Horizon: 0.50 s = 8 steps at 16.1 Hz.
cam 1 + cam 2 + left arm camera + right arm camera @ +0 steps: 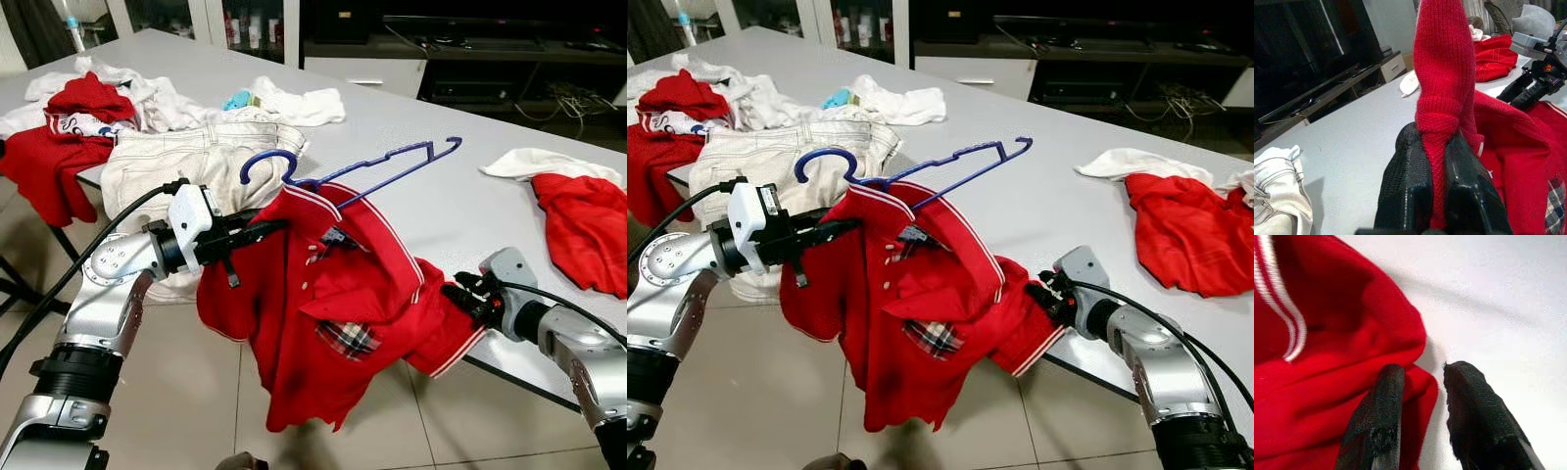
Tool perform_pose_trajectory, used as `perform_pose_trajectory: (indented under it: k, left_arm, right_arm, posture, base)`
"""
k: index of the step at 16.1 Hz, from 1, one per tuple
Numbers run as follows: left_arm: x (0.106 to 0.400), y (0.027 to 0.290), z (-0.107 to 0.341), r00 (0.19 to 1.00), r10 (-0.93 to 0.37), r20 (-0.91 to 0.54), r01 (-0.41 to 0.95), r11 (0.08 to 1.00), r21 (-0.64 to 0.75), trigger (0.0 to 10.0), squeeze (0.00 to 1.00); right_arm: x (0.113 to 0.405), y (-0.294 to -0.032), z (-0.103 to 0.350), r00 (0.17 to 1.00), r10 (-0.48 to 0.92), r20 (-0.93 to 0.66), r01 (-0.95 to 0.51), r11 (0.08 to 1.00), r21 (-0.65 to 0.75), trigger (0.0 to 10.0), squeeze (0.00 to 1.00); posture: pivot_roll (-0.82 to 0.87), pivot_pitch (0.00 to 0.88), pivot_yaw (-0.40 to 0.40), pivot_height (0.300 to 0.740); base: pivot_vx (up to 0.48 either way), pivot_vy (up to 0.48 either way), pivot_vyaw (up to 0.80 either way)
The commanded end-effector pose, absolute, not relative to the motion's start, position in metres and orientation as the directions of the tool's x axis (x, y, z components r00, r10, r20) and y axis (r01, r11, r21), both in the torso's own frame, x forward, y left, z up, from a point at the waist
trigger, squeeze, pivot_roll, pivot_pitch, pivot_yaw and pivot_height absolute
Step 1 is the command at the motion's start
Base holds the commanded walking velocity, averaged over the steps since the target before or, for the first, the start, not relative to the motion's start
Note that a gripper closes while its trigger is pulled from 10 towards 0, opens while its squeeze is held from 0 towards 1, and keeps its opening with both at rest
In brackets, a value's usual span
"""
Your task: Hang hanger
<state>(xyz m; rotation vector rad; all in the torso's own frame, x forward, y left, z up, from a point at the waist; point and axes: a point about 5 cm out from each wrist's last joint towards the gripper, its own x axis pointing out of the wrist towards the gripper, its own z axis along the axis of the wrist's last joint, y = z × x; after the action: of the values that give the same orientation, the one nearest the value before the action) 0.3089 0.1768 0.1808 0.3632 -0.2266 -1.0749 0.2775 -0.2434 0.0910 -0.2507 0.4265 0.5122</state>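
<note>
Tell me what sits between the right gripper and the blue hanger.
The red polo shirt does. The right gripper sits open at the shirt's sleeve by the table edge, while the blue hanger pokes from the collar. The left gripper pinches the other shoulder.

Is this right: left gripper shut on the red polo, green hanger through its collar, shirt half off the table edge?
Not quite: the hanger is blue, not green, as the left eye view shows. The rest holds: left gripper is shut on the red polo, which hangs off the table edge.

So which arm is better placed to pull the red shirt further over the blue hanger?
Probably the left. The left gripper is shut on the red shirt close to the blue hanger; the right gripper is open beside the sleeve at the table edge.
</note>
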Motion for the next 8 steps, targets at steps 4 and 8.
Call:
perform_pose_trajectory:
  k: [4,8]
  left_arm:
    - [0.309,0.175,0.193,0.459,-0.887,0.046,0.788,0.431,0.439,10.0,0.00]
    - [0.309,0.172,0.192,0.455,-0.889,0.049,0.792,0.429,0.434,10.0,0.00]
  right_arm:
    - [0.276,-0.249,0.095,0.781,0.429,-0.454,-0.515,0.854,-0.079,10.0,0.04]
    - [0.275,-0.244,0.112,0.770,0.518,-0.373,-0.549,0.835,0.027,10.0,0.19]
  posture:
    - [-0.04,0.000,-0.044,0.740]
    - [-0.05,0.000,-0.047,0.740]
  base:
    - [0.000,0.000,0.00]
    - [0.000,0.000,0.00]
